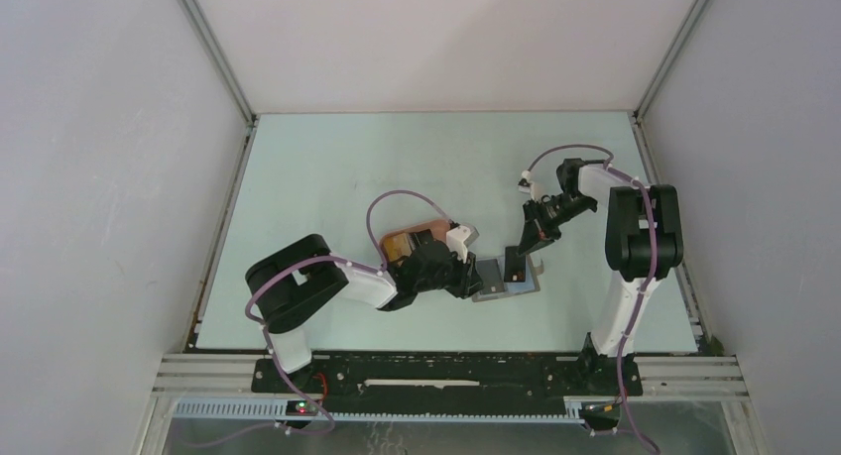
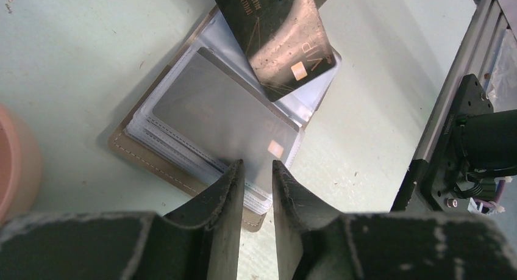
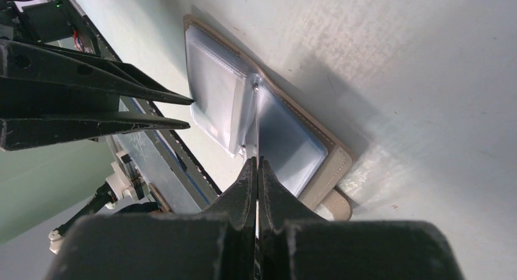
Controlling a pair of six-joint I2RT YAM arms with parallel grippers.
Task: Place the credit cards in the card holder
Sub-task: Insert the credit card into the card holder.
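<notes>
The card holder lies open on the table, its clear sleeves facing up. One sleeve holds a dark card behind frosted plastic. My right gripper is shut on a dark credit card marked VIP. The card stands on edge, its lower end at the holder's fold. My left gripper has its jaws a narrow gap apart over the near corner of the sleeves, with nothing seen pinched between them. A yellow-orange card lies in the peach tray.
The peach tray sits just left of the holder. The holder's tab sticks out at its right end. A metal rail and the arm mounts run along the table's near edge. White walls close in the left, right and back sides.
</notes>
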